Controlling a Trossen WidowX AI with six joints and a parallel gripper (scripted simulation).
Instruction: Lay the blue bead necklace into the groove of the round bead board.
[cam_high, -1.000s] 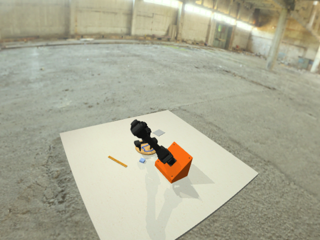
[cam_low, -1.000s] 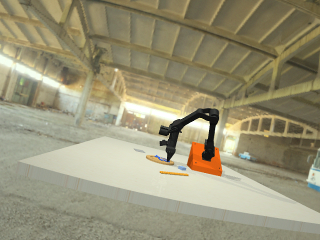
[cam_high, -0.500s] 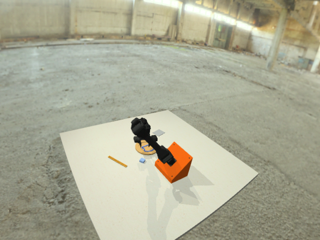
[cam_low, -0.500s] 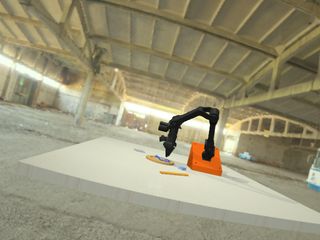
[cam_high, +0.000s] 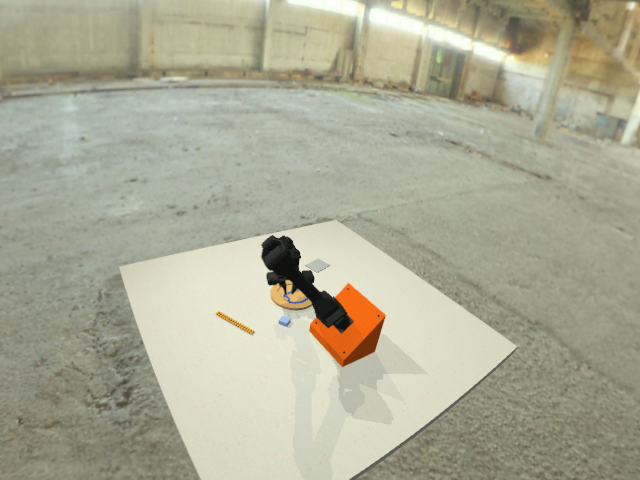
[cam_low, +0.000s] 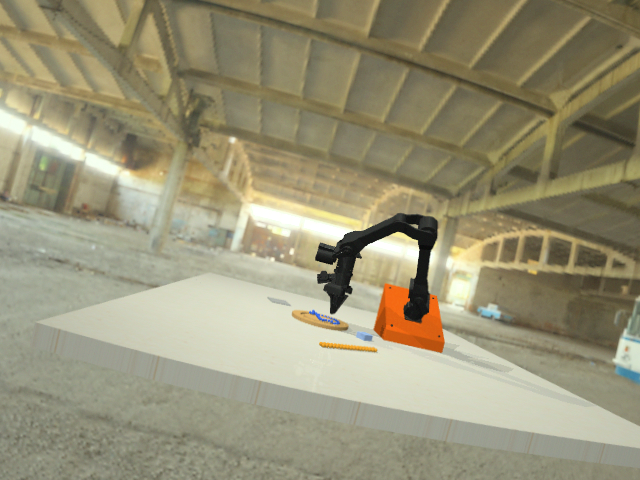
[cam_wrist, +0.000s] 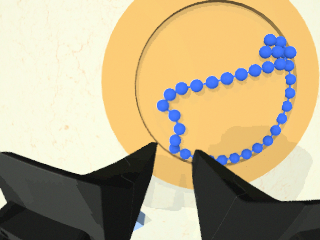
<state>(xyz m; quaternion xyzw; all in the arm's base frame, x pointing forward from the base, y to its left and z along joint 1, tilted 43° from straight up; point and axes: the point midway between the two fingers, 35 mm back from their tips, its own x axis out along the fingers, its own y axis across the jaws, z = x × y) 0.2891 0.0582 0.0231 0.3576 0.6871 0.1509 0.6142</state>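
The round wooden bead board (cam_high: 277, 299) (cam_low: 300, 316) (cam_wrist: 120, 80) has a thin circular groove. The blue bead necklace (cam_high: 297, 302) (cam_wrist: 227, 78) lies on it, also seen in the exterior view. In the wrist view its right and lower beads follow the groove, its left part bends inward, and one stretch crosses the middle. Several beads bunch at the upper right. My gripper (cam_high: 289, 291) (cam_low: 333, 312) (cam_wrist: 175, 152) is partly open and empty, above the board's near edge. Its right fingertip hides part of the necklace's lower arc.
A small light-blue block (cam_high: 284, 320) (cam_low: 364, 336) (cam_wrist: 140, 220) lies between the board and the orange base (cam_high: 361, 315) (cam_low: 408, 335). An orange bead string (cam_high: 235, 322) (cam_low: 348, 347) lies straight to one side. A flat grey square (cam_high: 317, 265) (cam_low: 278, 300) lies beyond the board.
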